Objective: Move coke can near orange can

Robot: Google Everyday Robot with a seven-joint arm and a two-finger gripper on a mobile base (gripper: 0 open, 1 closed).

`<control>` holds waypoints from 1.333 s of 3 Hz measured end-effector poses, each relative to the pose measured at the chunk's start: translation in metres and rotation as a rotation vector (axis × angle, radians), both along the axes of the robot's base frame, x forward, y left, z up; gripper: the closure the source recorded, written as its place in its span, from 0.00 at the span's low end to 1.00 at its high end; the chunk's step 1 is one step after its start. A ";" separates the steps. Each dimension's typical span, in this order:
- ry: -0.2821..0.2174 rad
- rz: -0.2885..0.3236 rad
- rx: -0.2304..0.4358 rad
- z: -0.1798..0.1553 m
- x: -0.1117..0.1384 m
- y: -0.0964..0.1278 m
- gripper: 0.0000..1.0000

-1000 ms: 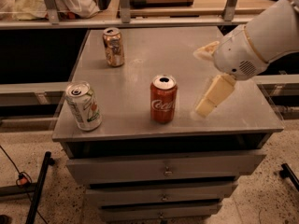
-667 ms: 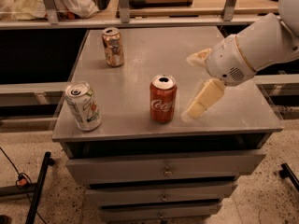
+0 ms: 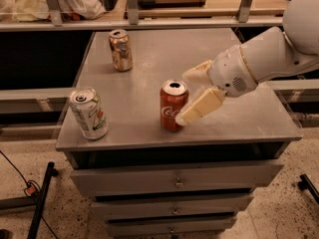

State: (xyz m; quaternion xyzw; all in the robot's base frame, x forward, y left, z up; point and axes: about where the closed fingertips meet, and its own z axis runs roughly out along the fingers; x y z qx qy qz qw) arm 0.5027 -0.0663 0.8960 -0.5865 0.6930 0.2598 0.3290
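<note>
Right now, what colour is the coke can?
The coke can is red, white script; camera view. Gripper beside it.

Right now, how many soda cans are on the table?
3: orange can back left, white can front left, coke can front centre with the end effector at its right. None look hidden.

Coke can (image 3: 173, 106) (claw (image 3: 183, 98) beside), orange can (image 3: 120, 50) behind
</note>
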 end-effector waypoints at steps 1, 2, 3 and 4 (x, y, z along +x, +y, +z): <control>0.025 0.013 0.036 0.000 -0.003 0.012 0.47; 0.050 0.030 0.059 -0.001 -0.005 0.025 0.69; 0.075 0.041 0.064 -0.001 -0.006 0.035 0.93; 0.074 0.043 0.063 -0.001 -0.006 0.036 1.00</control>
